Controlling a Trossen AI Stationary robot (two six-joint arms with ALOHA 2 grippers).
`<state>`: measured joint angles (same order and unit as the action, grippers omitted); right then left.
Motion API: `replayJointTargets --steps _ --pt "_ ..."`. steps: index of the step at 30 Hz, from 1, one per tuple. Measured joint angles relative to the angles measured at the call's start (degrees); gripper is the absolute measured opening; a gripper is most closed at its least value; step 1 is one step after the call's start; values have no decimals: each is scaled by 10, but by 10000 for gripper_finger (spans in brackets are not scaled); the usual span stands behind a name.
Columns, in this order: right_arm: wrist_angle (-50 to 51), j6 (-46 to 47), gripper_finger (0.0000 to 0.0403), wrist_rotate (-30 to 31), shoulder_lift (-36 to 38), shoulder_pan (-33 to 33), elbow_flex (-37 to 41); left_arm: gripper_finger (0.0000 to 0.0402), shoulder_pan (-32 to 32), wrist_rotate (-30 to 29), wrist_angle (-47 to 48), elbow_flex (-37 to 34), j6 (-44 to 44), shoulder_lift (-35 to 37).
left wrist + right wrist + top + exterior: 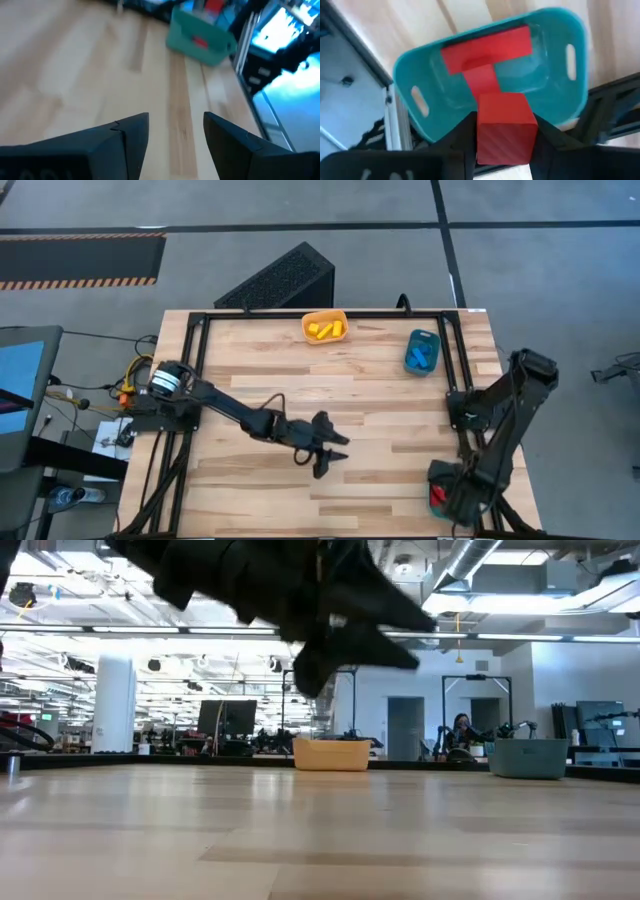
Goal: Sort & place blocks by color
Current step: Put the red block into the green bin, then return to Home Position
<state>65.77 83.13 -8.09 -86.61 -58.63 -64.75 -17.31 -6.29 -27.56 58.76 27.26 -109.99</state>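
Evidently, right end effector (pixel 502 145) clamped a red block (pixel 506 127) above the teal tray (pixel 560 107), near right; release due. Left end effector (pixel 175 145) hung part open, empty, mid-surface.

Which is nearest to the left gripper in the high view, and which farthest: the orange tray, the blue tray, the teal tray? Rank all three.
From the left gripper:
1. Teal tray, near the right table edge, under the right gripper.
2. Orange tray, far edge, centre.
3. Blue tray, far right.

The first two are close.

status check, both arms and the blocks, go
Right gripper shut on red block, above teal tray holding red blocks. Left gripper open, empty, mid-table. Yellow blocks in orange tray, blue blocks in blue tray. Nothing blocking.
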Motion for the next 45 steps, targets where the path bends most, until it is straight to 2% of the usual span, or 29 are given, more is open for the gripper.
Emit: replayJointTargets --steps 3,6,10,13,17,21,24,26,31,35,37,39,43,45 --pt "6 46 152 4 -35 -16 0 174 16 0 1 0 -22 28" --pt "15 74 188 3 -62 -21 0 174 31 3 -1 0 -22 58" --pt "8 99 239 -8 -62 -19 0 174 52 70 3 0 -18 103" --pt "13 127 260 9 -40 -12 0 174 67 89 27 0 -23 139" --pt "15 143 264 87 8 6 0 174 95 86 72 0 -19 191" --pt "12 128 260 224 66 49 0 168 108 85 97 0 -63 247" --pt "-31 61 256 325 103 100 0 149 109 72 101 0 -111 293" --pt "-91 -16 252 360 122 148 0 131 110 56 101 0 -148 319" --pt "-294 -238 226 364 143 277 0 86 132 40 129 0 -205 377" --pt "-428 -401 179 331 156 353 0 48 167 47 174 0 -206 413" --pt "-458 -454 145 315 166 382 -7 29 185 68 191 0 -209 433" --pt "-473 -463 104 316 180 409 -20 10 201 95 204 0 -226 454" --pt "-479 -558 19 326 228 456 -26 5 235 158 188 -22 -282 499" --pt "-485 -618 12 327 254 476 -22 5 255 180 167 -47 -299 523"
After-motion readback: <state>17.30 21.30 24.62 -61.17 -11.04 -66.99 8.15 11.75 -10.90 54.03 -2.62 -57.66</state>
